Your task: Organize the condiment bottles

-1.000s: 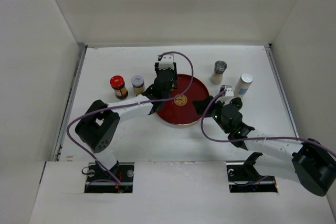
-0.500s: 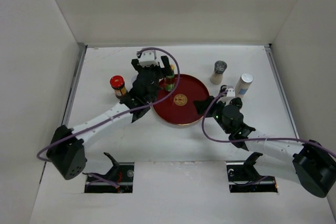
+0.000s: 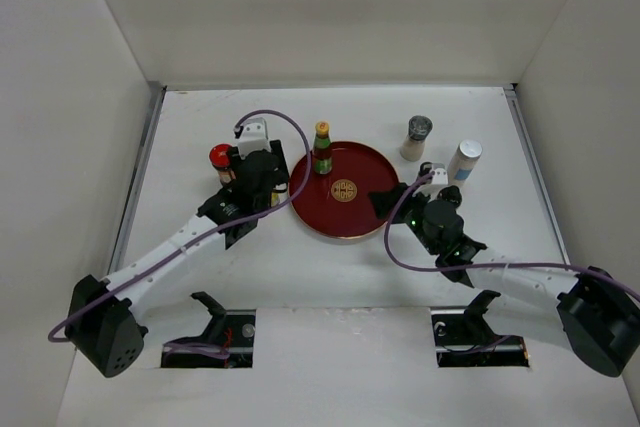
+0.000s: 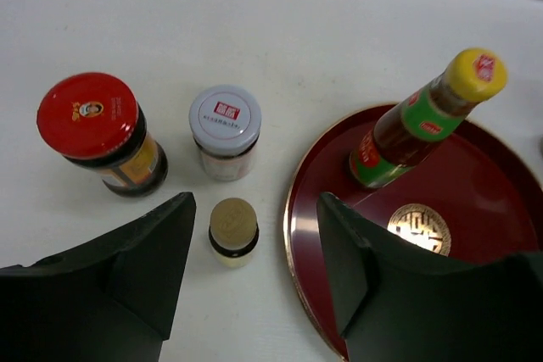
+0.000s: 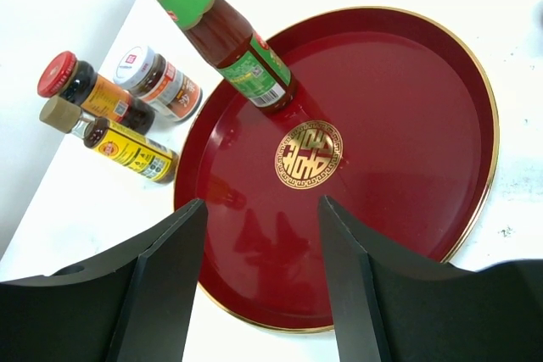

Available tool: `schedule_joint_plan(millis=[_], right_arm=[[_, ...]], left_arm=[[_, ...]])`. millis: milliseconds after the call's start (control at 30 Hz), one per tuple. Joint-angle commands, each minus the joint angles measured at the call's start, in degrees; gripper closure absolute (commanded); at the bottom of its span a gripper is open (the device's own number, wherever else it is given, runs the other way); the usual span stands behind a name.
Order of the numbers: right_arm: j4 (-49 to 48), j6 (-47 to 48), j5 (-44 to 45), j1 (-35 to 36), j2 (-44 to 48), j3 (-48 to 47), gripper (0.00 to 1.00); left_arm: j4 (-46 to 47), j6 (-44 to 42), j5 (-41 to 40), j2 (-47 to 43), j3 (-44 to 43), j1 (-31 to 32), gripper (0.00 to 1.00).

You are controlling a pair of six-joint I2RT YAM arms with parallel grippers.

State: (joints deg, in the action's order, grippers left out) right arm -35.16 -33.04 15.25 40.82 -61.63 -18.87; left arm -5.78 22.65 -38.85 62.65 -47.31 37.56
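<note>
A round red tray (image 3: 355,215) lies mid-table. A sauce bottle (image 3: 322,147) with a yellow cap and green label stands upright on its far left part, also in the left wrist view (image 4: 407,129) and the right wrist view (image 5: 229,40). My left gripper (image 3: 262,179) is open and empty, hovering over a small tan-capped bottle (image 4: 232,228). Beyond it stand a white-lidded jar (image 4: 225,129) and a red-lidded jar (image 4: 93,125), left of the tray (image 4: 484,201). My right gripper (image 3: 388,203) is open and empty over the tray's near right part (image 5: 399,125).
A grey-topped shaker (image 3: 417,137) and a white bottle with a pale cap (image 3: 464,160) stand right of the tray, behind the right arm. White walls close in the table on the left, back and right.
My left gripper has let go of the sauce bottle on the tray and moved left, now over the jars. The right arm has not moved.
</note>
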Motion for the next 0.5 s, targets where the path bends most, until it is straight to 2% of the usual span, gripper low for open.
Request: schedule_joint_plan(millis=[0, 267, 467], right_arm=[[-3.1, 0.0, 0.8, -0.4, -0.5, -0.1, 0.38], [-3.1, 0.0, 0.7, -0.4, -1.2, -0.4, 0.38], [-3.0, 0.0, 0.7, -0.4, -0.8, -0.3, 0.38]], left_arm=[[-2.1, 1.1, 0.4, 1.5, 1.0, -0.3, 0.44], [2.3, 0.9, 1.0, 7.6, 1.3, -2.8, 0.54], [4.3, 0.9, 1.0, 9.7, 2.1, -3.9, 0.57]])
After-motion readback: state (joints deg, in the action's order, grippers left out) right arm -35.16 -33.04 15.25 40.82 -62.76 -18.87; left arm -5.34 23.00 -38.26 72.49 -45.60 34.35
